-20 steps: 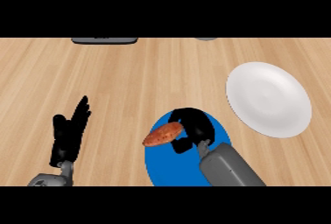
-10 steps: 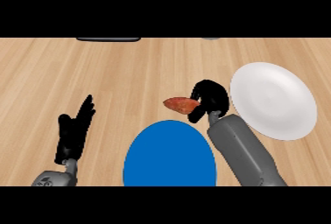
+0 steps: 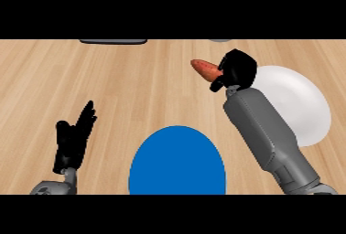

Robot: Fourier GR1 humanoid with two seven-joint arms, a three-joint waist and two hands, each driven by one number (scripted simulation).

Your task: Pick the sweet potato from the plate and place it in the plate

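Right robot hand [image 3: 235, 69] is curled around one end of the sweet potato [image 3: 205, 68], held above the worktop [image 3: 135, 82] just left of the white plate [image 3: 304, 107]. Released here, it would likely miss the plate. Left robot hand [image 3: 73, 139] rests open at lower left.

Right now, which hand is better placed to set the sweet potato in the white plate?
The right hand: it is curled round the sweet potato and sits just beside the white plate. The left hand rests open at the lower left, left of the blue plate.
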